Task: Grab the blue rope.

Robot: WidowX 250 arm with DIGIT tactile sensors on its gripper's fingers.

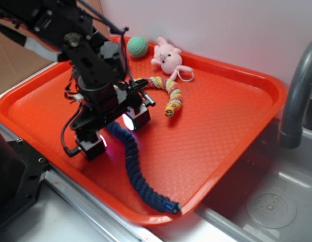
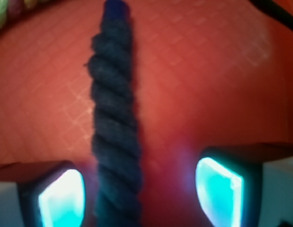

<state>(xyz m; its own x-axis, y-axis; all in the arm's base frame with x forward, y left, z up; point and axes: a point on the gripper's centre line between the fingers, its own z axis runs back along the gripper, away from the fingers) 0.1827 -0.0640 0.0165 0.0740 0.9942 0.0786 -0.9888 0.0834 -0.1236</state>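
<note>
The blue rope (image 1: 133, 161) lay on the red tray (image 1: 231, 116), running from under the tool (image 1: 114, 132) toward the tray's near edge, where its lighter tip rested close to the rim. The tool was spread wide and held nothing; in the wrist view the rope (image 2: 113, 118) passed between the two lit pads (image 2: 61, 198), but it sat much nearer to the left one than to the right one. This was the main risk, in my opinion: if the tool closed from there, one pad could meet the rope first and push it sideways, so the round, bumpy cord could roll out instead of being pinched. I could not tell how far the pads were above the tray; if they were too high, they would only catch the top of the rope and it could slip away when lifted. The striped rope (image 1: 168, 93), the pink toy (image 1: 168, 58) and the green ball (image 1: 137, 46) lay further back, apart from the tool, so a wrong grasp seemed unlikely.
</note>
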